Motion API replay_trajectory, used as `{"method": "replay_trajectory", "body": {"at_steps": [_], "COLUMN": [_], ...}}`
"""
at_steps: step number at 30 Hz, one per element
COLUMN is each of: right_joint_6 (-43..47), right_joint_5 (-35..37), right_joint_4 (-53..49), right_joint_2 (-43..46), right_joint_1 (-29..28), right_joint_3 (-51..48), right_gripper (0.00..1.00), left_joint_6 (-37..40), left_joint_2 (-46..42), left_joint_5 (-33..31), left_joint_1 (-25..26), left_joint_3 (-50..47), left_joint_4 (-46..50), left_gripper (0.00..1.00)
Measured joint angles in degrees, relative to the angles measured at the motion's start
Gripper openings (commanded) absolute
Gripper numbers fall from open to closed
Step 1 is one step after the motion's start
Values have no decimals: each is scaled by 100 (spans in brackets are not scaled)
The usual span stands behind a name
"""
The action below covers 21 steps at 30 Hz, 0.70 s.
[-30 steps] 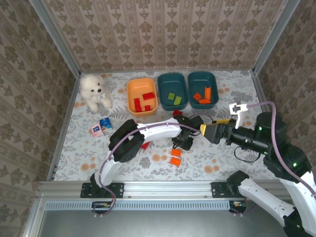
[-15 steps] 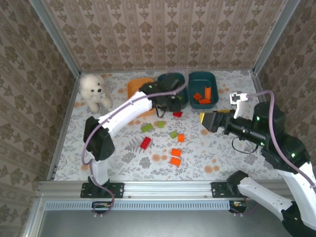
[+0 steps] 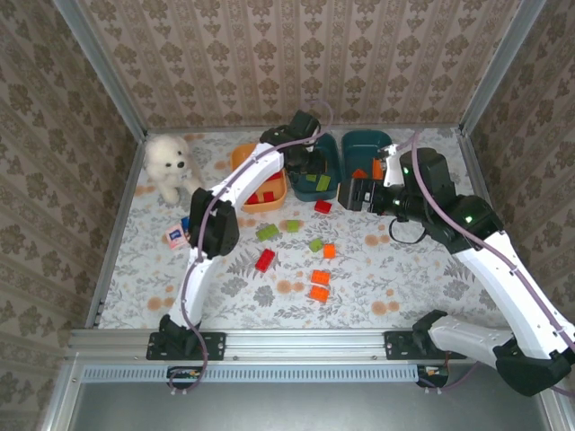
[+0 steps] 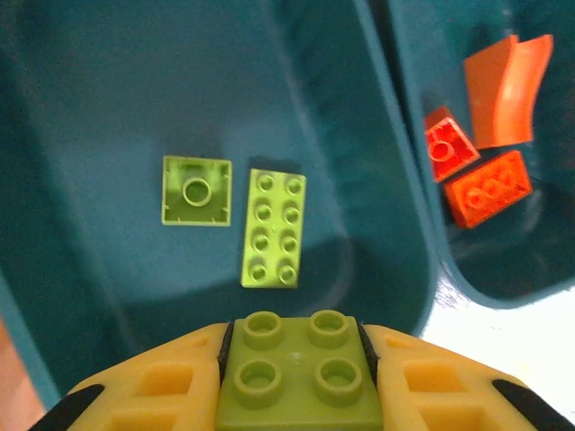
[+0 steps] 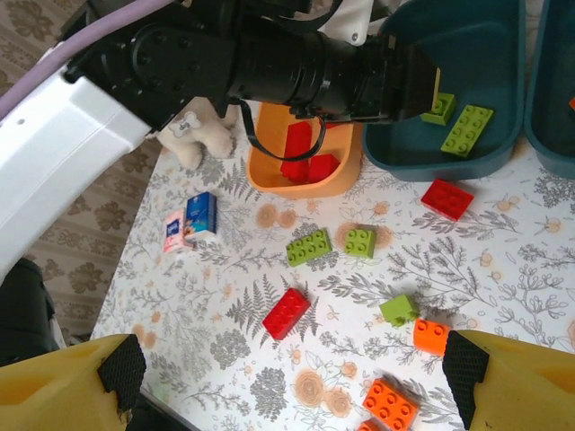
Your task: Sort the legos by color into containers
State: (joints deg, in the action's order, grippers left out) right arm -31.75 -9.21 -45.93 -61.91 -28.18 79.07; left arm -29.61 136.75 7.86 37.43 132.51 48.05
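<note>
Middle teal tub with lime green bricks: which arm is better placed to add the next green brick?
Left. The left gripper is shut on a square lime green plastic brick over the middle dark teal plastic tub, where two lime green bricks lie. The right gripper is open and empty.

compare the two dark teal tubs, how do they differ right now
Contents: the middle teal tub holds two loose lime green bricks; the right teal tub holds orange bricks.
Arm: the left gripper, shut on a four-stud lime green brick, hangs over the middle teal tub, not over the right teal tub.
Shared: both are dark teal, shallow, rounded-rectangle, of like size, set side by side.
</note>
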Motion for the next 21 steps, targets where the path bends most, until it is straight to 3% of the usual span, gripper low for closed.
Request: {"method": "replay_trajectory", "body": {"at_steps": [21], "right_joint_6": [-111], "right_joint_5": [-59], "right_joint_4": [4], "right_joint_2": [-9], "right_joint_1": [337], "right_joint_3": [-120], "right_gripper": [89], "left_joint_6": [275], "left_joint_2": [706], "left_joint_5": [-192], "left_joint_1": [-33], "left_joint_3": [291], "left_joint_4": [280], "left_gripper": [26]}}
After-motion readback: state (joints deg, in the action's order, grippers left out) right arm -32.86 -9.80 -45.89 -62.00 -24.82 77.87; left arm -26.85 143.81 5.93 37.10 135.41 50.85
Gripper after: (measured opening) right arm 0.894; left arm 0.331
